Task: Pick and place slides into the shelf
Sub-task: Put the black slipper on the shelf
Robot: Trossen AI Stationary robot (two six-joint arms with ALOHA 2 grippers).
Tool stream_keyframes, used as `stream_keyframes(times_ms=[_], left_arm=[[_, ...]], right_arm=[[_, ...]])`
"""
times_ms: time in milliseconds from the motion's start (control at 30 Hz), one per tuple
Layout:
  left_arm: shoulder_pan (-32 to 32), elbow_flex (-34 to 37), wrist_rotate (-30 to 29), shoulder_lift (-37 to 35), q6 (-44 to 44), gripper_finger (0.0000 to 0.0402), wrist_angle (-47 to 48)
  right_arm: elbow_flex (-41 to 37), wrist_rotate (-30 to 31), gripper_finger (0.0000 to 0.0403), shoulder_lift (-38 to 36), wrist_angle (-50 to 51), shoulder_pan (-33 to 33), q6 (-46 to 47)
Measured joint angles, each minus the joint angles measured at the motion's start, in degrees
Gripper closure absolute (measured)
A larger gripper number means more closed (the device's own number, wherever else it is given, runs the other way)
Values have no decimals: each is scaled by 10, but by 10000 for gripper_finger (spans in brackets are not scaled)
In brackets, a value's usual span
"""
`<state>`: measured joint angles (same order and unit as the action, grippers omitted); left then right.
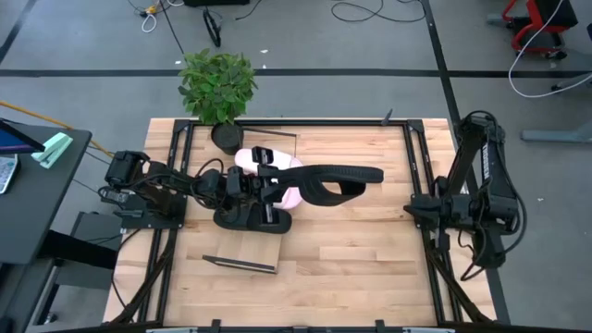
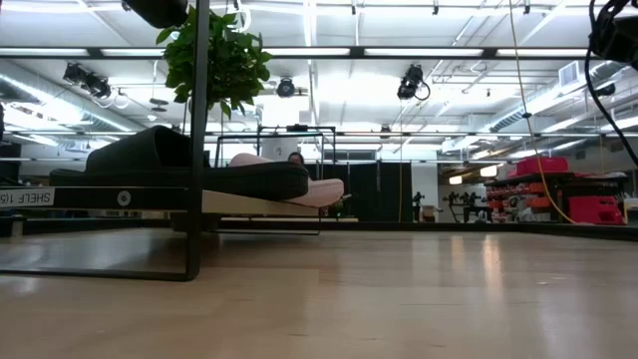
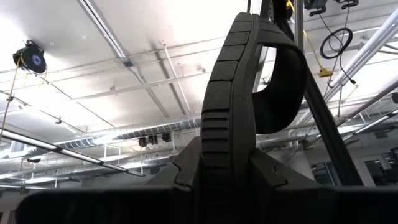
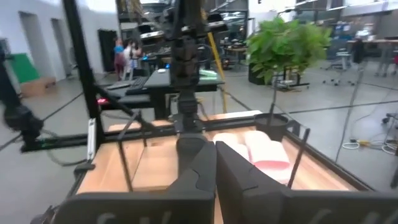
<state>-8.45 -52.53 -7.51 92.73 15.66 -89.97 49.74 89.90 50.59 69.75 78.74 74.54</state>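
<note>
In the high view my left gripper sits mid-table, shut on a black slide that reaches toward the table's right. In the left wrist view this slide shows edge-on, with its strap bulging to one side. Two pale pink slides lie under the arm and the held slide. The second black slide lies on the light-wood shelf board. My right gripper is moving, shut, at the table's right side, touching nothing. My left gripper pinches the black slide between its two fingers at the end away from the strap. It comes slanting upward from the table's left, along the slide's length. The slide is turned on its side, sole edge up, and juts out over a pink slide.
A potted plant stands at the table's far edge beside the shelf's far end. The shelf's thin dark frame marks its near end. Bare tabletop lies between shelf and right arm. People stand far off in the room.
</note>
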Motion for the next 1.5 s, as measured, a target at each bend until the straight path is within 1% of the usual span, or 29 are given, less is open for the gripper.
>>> stream_keyframes(times_ms=[67,233,333,400,467,533,600,667,733,767,800,933,1000,1100,1233,1267,1300,1367,1500], left_arm=[[0,0,0,0,0,324,0],[0,0,0,0,0,324,0],[0,0,0,0,0,325,0],[0,0,0,0,0,325,0],[0,0,0,0,0,325,0],[0,0,0,0,-1,325,0],[0,0,0,0,-1,325,0],[0,0,0,0,-6,325,0],[0,0,0,0,-15,325,0],[-2,0,0,0,-15,325,0],[-3,0,0,0,-15,325,0],[-9,0,0,0,-12,325,0],[-12,0,-1,0,4,325,0],[-15,0,-8,0,20,325,0],[-9,0,-11,0,22,325,0],[-7,0,-12,0,21,325,0],[-6,0,-12,0,21,325,0],[-5,0,-12,0,19,325,0],[-1,0,-10,0,16,326,0]], right_arm=[[0,-6,396,1,-22,14,-21],[0,-6,399,7,-76,40,-28],[0,-6,400,24,-137,23,-68],[0,-34,400,39,-188,-1,-129],[0,-97,401,47,-249,-36,-208],[0,-174,401,52,-334,-86,-314],[0,-285,401,54,-434,-143,-456],[0,-417,401,50,-531,-206,-589],[0,-531,401,40,-592,-273,-684],[0,-574,400,31,-602,-303,-714],[0,-602,399,22,-603,-331,-738],[0,-691,396,-13,-604,-449,-808],[0,-753,396,-29,-619,-503,-837],[0,-864,396,-46,-693,-579,-877],[0,-1031,396,-42,-815,-648,-905],[0,-1058,395,-37,-836,-658,-911],[0,-1070,395,-32,-851,-666,-918],[0,-1070,395,-20,-864,-678,-923],[0,-1065,389,21,-854,-700,-933]])
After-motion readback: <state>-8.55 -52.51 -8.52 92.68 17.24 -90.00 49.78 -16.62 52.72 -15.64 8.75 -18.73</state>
